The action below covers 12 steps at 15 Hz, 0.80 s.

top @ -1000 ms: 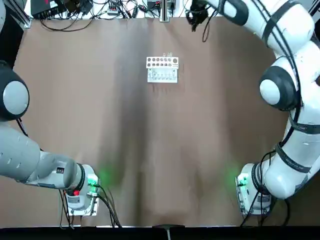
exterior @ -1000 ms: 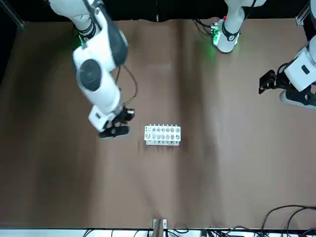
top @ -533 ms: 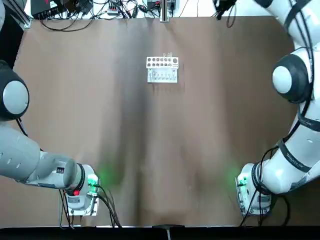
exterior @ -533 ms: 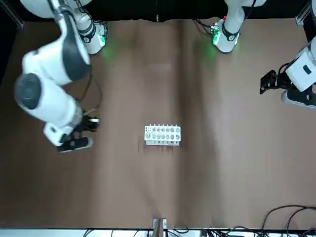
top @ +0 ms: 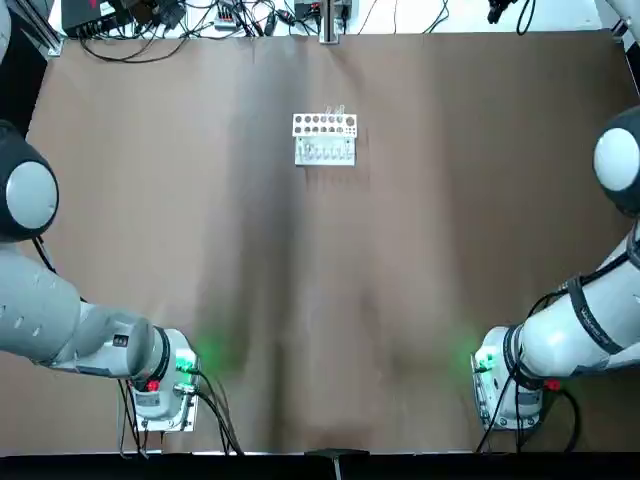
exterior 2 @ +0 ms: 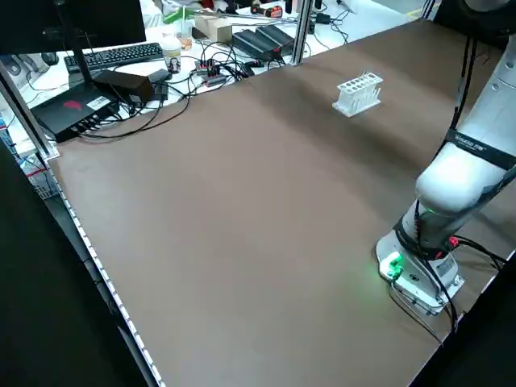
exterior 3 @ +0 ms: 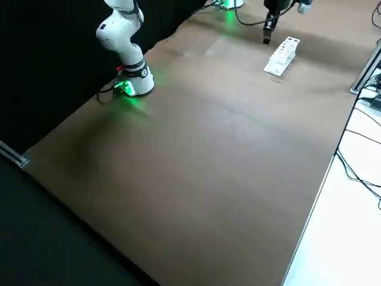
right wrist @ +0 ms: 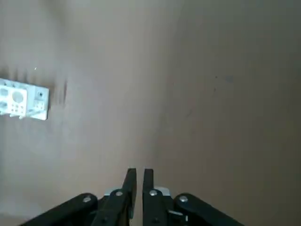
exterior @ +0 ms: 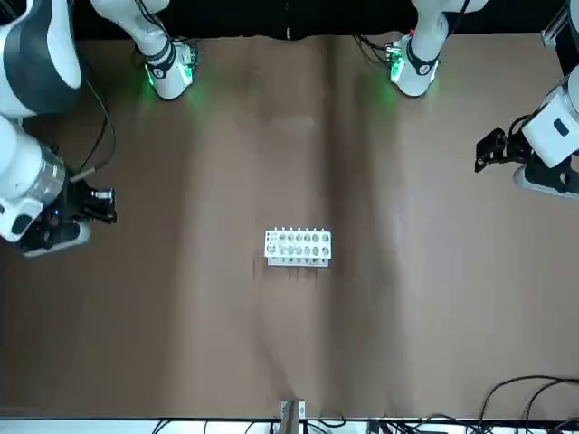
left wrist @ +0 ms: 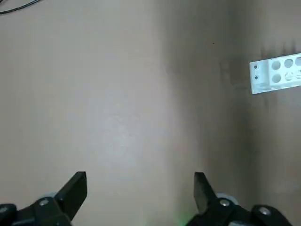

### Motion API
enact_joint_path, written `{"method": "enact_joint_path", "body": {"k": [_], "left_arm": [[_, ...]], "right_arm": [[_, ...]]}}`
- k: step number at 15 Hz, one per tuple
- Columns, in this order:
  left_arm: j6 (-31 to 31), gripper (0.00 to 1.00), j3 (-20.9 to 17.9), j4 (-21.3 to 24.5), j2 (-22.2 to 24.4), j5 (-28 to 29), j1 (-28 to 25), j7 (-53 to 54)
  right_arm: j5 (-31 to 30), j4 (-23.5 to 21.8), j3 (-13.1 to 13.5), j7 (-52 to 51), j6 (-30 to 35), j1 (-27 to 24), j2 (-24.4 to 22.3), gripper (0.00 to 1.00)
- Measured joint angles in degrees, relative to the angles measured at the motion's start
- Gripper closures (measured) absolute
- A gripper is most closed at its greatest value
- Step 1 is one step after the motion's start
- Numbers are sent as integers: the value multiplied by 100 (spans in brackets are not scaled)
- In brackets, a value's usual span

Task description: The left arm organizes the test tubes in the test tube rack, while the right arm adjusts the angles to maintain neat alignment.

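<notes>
Two robot hands flank a white test tube rack point(exterior: 298, 247) standing on a brown worktop point(exterior: 271, 362) | left hand point(left wrist: 141, 197) spread wide, well off the rack | right hand point(right wrist: 140, 183) at narrow gap, high on its own side

Beyond the far edge of the brown tabletop point(exterior 2: 242, 201), on a white tabletop point(exterior 2: 371, 26): toward the left, a dark monitor point(exterior 2: 105, 24), with a black keyboard point(exterior 2: 121, 55) and a flat black box point(exterior 2: 76, 111) near it, and a tangle of black cables point(exterior 2: 181, 95). Right of the box, at the edge, an upright metal post point(exterior 2: 303, 32). Along the near side, black sheeting point(exterior 3: 59, 71).
</notes>
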<state>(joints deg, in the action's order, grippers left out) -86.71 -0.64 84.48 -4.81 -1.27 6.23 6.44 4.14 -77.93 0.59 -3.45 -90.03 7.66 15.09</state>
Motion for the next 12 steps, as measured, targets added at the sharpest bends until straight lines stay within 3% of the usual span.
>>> {"method": "enact_joint_path", "body": {"k": [7,12], "left_arm": [[0,0,1,1,-1,0,2,0],[0,0,1,2,-9,0,8,-74]], "right_arm": [[0,-1434,-48,0,-551,7,-1053,81],[-21,-1513,-40,2,-581,4,-1143,40]]}}
